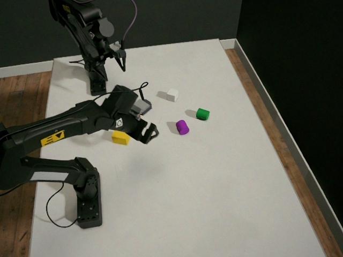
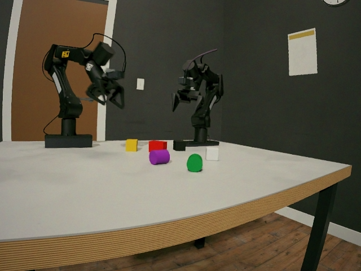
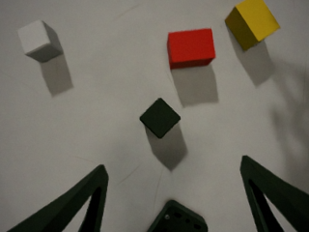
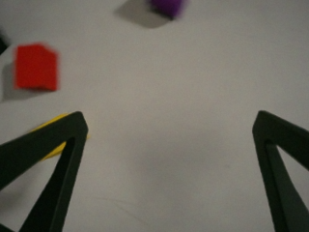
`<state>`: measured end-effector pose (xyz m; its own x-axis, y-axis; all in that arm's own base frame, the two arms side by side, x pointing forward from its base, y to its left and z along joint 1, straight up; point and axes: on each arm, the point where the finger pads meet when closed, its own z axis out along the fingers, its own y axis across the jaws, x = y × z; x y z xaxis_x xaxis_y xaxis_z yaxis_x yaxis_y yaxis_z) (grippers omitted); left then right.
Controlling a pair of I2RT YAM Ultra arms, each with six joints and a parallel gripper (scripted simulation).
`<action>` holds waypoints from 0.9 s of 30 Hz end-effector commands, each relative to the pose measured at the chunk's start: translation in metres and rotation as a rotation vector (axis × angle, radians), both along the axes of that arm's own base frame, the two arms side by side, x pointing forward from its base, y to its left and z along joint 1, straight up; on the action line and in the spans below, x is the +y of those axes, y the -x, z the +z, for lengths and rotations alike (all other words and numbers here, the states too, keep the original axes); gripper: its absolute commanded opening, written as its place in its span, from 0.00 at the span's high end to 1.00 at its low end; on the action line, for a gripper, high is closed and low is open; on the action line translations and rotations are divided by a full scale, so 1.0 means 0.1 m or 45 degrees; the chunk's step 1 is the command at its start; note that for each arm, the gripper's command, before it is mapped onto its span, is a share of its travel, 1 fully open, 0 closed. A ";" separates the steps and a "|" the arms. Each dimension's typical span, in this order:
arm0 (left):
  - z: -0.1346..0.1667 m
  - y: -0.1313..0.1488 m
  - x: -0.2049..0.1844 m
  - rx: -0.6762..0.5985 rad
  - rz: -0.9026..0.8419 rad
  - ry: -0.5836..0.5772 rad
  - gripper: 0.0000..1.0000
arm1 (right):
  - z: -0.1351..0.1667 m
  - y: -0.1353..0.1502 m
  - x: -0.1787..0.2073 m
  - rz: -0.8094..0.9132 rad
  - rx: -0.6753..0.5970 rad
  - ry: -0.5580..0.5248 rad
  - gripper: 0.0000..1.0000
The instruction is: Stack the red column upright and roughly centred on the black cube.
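The red column (image 2: 157, 145) lies on its side on the table, between the yellow block and the black cube (image 2: 179, 145). Both are hidden behind the right arm in the top view. The left wrist view shows the black cube (image 3: 159, 117) just ahead of the fingers and the red column (image 3: 191, 47) beyond it. My left gripper (image 1: 121, 62) hangs open and empty above the black cube; it also shows in its wrist view (image 3: 171, 164). My right gripper (image 1: 149, 134) is open and empty, raised above the table. The red column (image 4: 36, 67) sits at the upper left of the right wrist view.
A yellow block (image 1: 120, 137) lies under the right arm. A white cube (image 1: 172, 95), a purple cylinder (image 1: 182, 127) and a green cylinder (image 1: 202, 113), both cylinders on their sides, lie further out on the table. The arm bases stand along the table's left edge.
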<state>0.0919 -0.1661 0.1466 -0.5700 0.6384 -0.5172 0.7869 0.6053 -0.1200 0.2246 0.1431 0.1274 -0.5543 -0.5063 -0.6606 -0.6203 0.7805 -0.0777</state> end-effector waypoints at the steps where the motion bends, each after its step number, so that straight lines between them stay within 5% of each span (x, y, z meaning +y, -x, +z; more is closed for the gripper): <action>1: 0.01 0.06 0.01 -0.002 -0.034 0.008 0.00 | -0.03 0.03 0.17 0.018 -0.024 0.003 0.00; 12: -0.01 0.09 0.01 -0.001 -0.052 0.008 0.00 | -0.23 0.83 0.85 0.459 -0.016 0.033 0.00; 27: 0.03 0.03 -0.07 -0.023 -0.035 0.043 0.00 | -0.21 0.95 0.92 0.528 -0.020 0.026 0.00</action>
<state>0.0875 -0.1666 0.1461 -0.5564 0.6505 -0.5170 0.7996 0.5884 -0.1201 0.1287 0.2316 0.1028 -0.2965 -0.7101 -0.6387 -0.8832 0.4583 -0.0996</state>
